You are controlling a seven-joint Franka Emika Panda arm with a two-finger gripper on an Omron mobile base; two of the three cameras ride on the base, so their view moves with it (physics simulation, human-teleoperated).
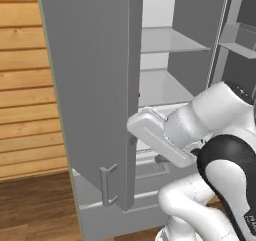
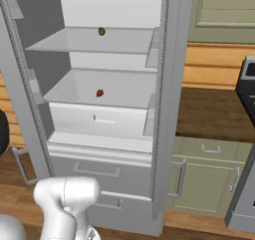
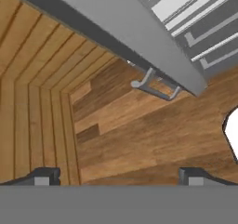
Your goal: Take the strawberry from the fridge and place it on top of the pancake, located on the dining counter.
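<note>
Fridge (image 2: 164, 109) open, strawberry (image 2: 100, 92) on mid shelf (image 2: 124, 92) inside, small green veg (image 2: 101, 31) on shelf above, my gripper (image 3: 116, 176) released w/ fingertips (image 3: 42, 176) wide apart, near door handle (image 3: 153, 86).

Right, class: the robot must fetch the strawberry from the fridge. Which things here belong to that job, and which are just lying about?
Belongs to the job:
- strawberry, on the lower white shelf
- fridge, door open
- gripper, jaws apart, holding nothing

Just lying about:
- small green vegetable, on the upper shelf
- green cabinets
- wooden floor
</note>
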